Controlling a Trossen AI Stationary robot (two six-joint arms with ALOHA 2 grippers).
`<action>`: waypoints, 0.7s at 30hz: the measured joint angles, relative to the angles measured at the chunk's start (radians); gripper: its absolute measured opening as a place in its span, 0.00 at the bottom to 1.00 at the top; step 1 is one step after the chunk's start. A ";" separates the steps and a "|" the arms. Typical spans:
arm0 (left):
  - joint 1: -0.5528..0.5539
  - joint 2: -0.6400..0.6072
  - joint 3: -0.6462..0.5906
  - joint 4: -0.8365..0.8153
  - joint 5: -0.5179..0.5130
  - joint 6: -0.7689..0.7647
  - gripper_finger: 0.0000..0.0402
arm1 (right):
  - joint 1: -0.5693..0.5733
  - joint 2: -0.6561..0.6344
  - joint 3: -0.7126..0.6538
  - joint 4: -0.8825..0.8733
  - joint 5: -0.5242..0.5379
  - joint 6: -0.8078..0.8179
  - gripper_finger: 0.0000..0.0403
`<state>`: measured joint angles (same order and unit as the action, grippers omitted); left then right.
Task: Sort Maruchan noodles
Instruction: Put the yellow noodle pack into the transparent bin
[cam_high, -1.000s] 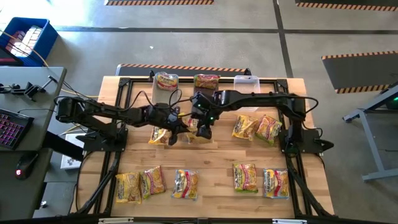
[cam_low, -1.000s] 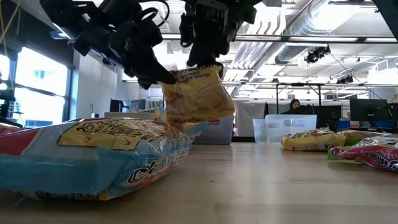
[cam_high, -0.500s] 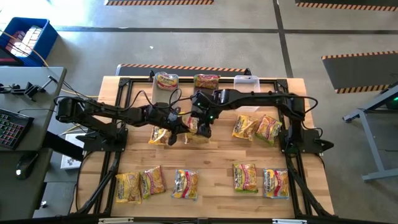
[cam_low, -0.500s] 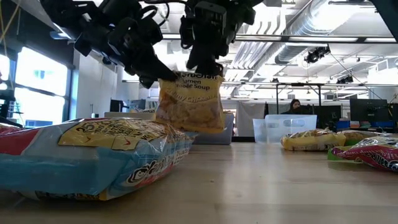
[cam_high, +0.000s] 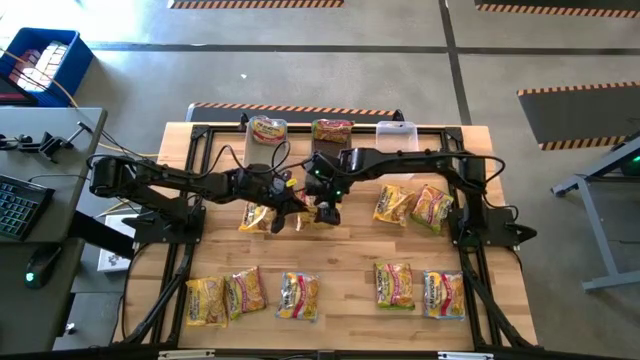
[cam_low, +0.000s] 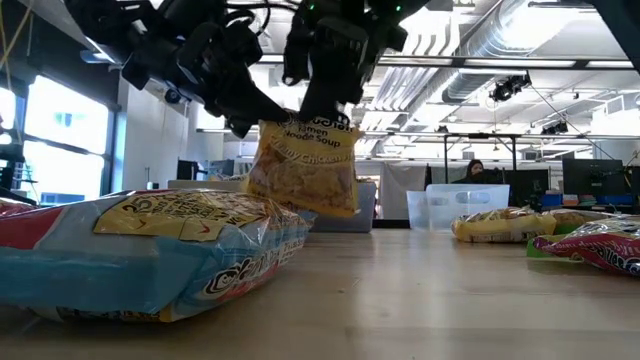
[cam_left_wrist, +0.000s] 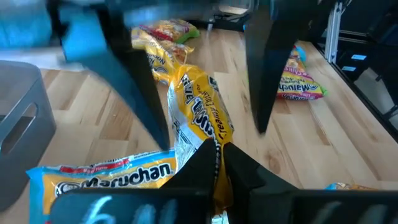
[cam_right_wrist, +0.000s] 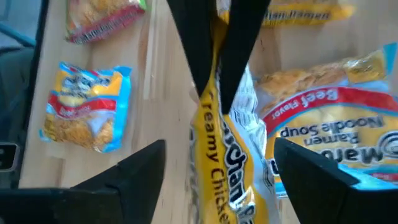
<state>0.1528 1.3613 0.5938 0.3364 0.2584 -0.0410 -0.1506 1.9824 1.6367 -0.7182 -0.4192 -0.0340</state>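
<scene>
A yellow Creamy Chicken Maruchan packet (cam_low: 305, 170) hangs above the table's middle, between both grippers. My left gripper (cam_high: 290, 207) reaches in from the left and is shut on it (cam_left_wrist: 214, 152). My right gripper (cam_high: 325, 208) hovers over the same packet and is open (cam_right_wrist: 219, 144), one finger on either side of the packet (cam_right_wrist: 217, 168). A Beef packet (cam_right_wrist: 323, 124) lies flat on the wood just below. Other packets lie along the near edge (cam_high: 298, 296) and on the right (cam_high: 394, 204). My left gripper pinches the packet's upper edge (cam_left_wrist: 208, 140) between its two fingers, slanting down from the table's left. The packet hangs below the fingers, lifted clear of the table, nearly upright (cam_low: 300, 190). My right gripper's open fingers (cam_low: 325, 100) stand at the packet's top; whether they touch it, I cannot tell.
Three tubs sit at the far edge: two hold packets (cam_high: 267, 130) (cam_high: 332, 130), one is clear (cam_high: 397, 130). Several packets line the near edge (cam_high: 245, 292) (cam_high: 442, 293), two lie right of centre (cam_high: 432, 208). Bare wood shows between the rows (cam_high: 340, 250).
The held packet has swung and turned under the grippers. A second ago it was crumpled and slanted; now it hangs flatter with its printed face toward the near edge. My right gripper has tipped a little over it. Both arms stay near the table's middle.
</scene>
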 joint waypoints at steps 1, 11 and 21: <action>0.000 0.000 0.000 0.003 0.000 0.000 0.01 | 0.001 0.012 0.000 -0.001 -0.002 -0.001 0.69; 0.000 0.000 0.000 0.008 0.003 0.000 0.01 | 0.001 0.047 0.000 0.009 -0.052 0.007 0.49; 0.026 -0.057 -0.002 -0.003 -0.007 -0.035 0.18 | 0.000 0.042 0.009 -0.009 -0.049 0.006 0.18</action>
<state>0.1792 1.3046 0.5913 0.3335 0.2510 -0.0765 -0.1502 2.0243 1.6461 -0.7269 -0.4683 -0.0283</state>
